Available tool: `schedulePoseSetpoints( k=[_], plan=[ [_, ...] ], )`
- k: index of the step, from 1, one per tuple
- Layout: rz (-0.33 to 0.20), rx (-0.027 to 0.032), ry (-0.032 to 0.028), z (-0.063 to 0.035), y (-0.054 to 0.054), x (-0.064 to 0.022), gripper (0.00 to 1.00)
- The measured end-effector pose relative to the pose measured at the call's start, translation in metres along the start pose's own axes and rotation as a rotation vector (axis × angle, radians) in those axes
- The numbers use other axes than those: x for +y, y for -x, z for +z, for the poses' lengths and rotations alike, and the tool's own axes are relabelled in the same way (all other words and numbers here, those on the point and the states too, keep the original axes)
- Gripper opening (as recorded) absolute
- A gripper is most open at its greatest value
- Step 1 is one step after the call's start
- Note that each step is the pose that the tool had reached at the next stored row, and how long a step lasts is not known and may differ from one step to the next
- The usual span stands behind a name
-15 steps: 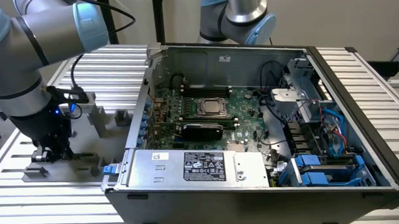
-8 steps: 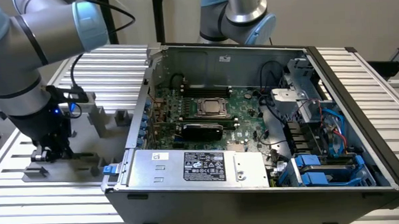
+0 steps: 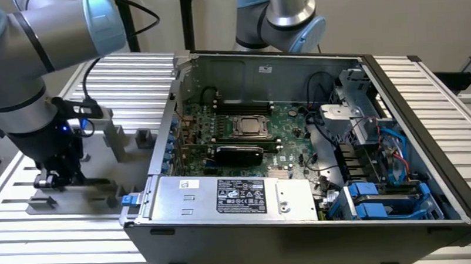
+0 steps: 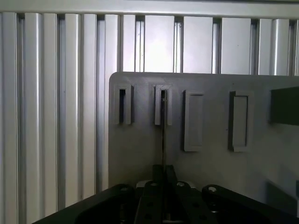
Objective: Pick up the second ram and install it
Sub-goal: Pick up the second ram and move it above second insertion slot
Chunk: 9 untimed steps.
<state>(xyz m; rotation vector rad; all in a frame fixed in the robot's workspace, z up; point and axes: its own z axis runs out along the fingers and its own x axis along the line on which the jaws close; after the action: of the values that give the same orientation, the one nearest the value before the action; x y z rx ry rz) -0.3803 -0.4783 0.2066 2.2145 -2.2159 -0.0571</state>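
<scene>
An open dark computer case [image 3: 302, 238] lies on the slatted aluminium bench [image 3: 446, 95]. Inside it, a green motherboard [image 3: 290, 121] carries a metal processor socket [image 3: 249, 127]. A silver power supply [image 3: 230, 197] sits along the near wall, with blue drive brackets [image 3: 383, 204] at the exterior view's right. Grey holder blocks [image 3: 114, 141] stand at the exterior view's left. The wrist view shows a grey holder plate [image 4: 210, 163] with narrow slots [image 4: 122, 106].

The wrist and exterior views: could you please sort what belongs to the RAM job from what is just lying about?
Job: second ram, gripper shut on it, grey holder, motherboard.
Lying about: power supply, blue drive caddies, other arm.
</scene>
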Motion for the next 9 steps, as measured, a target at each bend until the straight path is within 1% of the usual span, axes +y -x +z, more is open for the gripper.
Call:
schedulePoseSetpoints(
  k=[5,9],
  plan=[
    [0.005,-0.0004,0.0,-0.0144,0.0,0.0005,0.0],
    [0.005,-0.0004,-0.0001,-0.0322,0.001,0.001,0.0]
  ],
)
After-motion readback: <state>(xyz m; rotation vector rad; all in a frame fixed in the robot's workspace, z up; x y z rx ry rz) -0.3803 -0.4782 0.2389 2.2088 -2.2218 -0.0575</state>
